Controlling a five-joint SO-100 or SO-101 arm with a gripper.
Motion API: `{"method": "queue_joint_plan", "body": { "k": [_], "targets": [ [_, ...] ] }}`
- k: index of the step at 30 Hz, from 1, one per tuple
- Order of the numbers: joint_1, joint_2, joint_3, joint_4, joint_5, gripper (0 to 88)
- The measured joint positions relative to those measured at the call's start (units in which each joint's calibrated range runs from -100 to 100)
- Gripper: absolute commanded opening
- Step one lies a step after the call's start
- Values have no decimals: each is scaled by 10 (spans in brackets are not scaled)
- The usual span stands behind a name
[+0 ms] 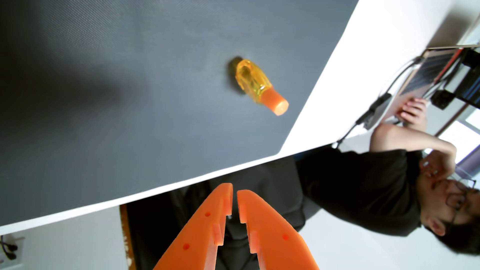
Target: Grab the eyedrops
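Observation:
The eyedrops (255,83) are a small clear yellow bottle with an orange cap, lying on a dark grey mat (117,90) in the wrist view, right of centre. Its cap points toward the lower right. My orange gripper (234,190) enters from the bottom edge with its two fingers nearly touching and nothing between them. Its tips hang beyond the table's near edge, well apart from the bottle.
The grey mat lies on a white table (363,65) whose edge runs diagonally across the view. A person in a black shirt (363,187) sits at the right, with a laptop (426,72) and cables on the table. A wall socket (10,251) is at the bottom left.

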Motion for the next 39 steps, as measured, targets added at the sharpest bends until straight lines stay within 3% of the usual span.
{"method": "queue_joint_plan", "body": {
  "k": [6, 10, 21, 27, 39],
  "targets": [
    [-19, 178, -116, 0, 25, 25],
    [-34, 270, -182, 18, 38, 119],
    [-43, 370, -295, 77, 58, 146],
    [-43, 413, -319, 79, 69, 306],
    [-43, 535, -447, 139, 103, 309]
  ]
}}
